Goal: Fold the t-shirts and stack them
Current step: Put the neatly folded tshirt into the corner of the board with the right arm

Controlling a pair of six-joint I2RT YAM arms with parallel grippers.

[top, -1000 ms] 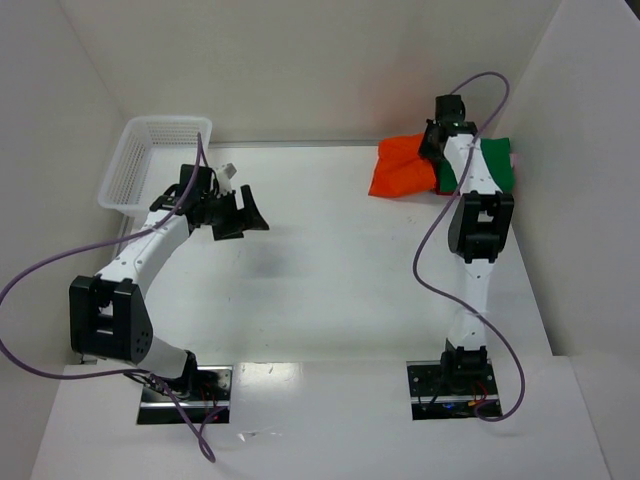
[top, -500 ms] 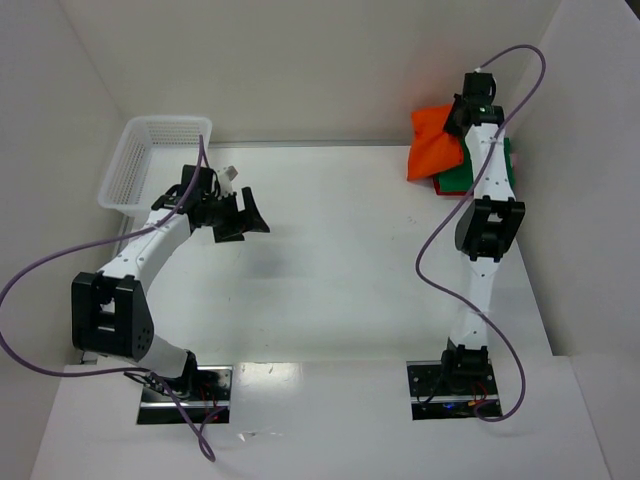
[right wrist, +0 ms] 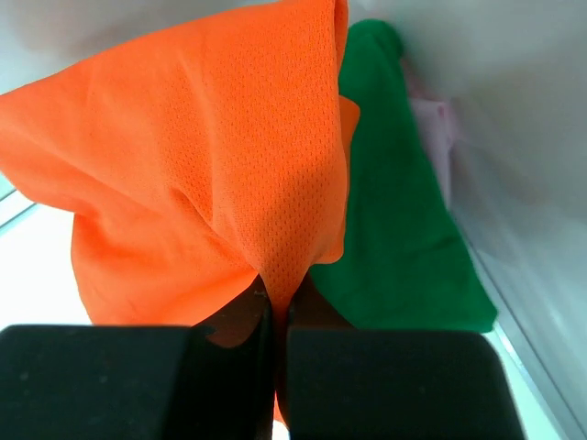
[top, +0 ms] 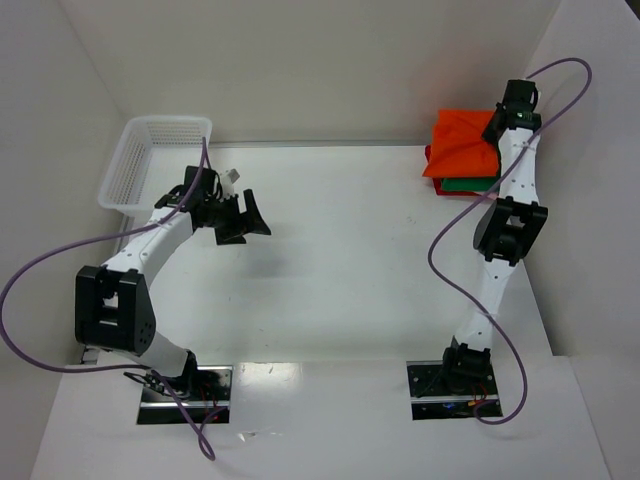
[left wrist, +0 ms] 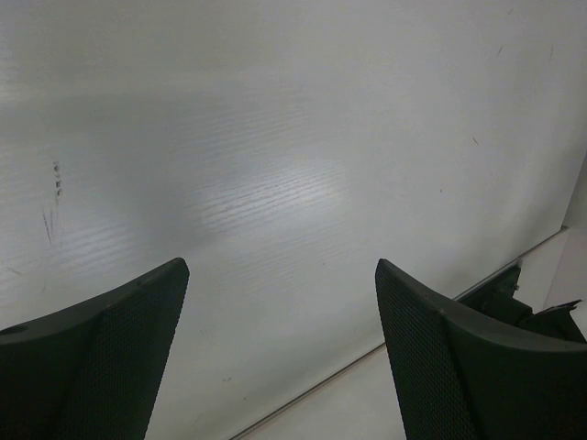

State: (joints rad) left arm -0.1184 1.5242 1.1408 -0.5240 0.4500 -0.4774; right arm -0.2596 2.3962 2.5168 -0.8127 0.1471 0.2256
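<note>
The orange t-shirt (top: pixel 460 142) hangs folded over the stack at the back right corner, pinched at one edge by my right gripper (top: pixel 497 126), which is shut on its cloth (right wrist: pixel 229 165). In the right wrist view the jaws (right wrist: pixel 280 307) are pressed together on an orange fold. Under it lies the green t-shirt (top: pixel 470 184) (right wrist: pixel 394 238), with a pale pink t-shirt (right wrist: pixel 438 124) showing beyond it by the wall. A red sliver (top: pixel 429 160) peeks out at the stack's left. My left gripper (top: pixel 245 215) (left wrist: pixel 280 275) hovers open over bare table, holding nothing.
A white mesh basket (top: pixel 155 160) stands at the back left, just behind the left arm. White walls close in the table at the back and both sides; the stack sits close to the right wall (top: pixel 580 150).
My right gripper has carried the orange t-shirt up and to the right, from the table beside the green one to above the stack. The left arm has barely shifted.
</note>
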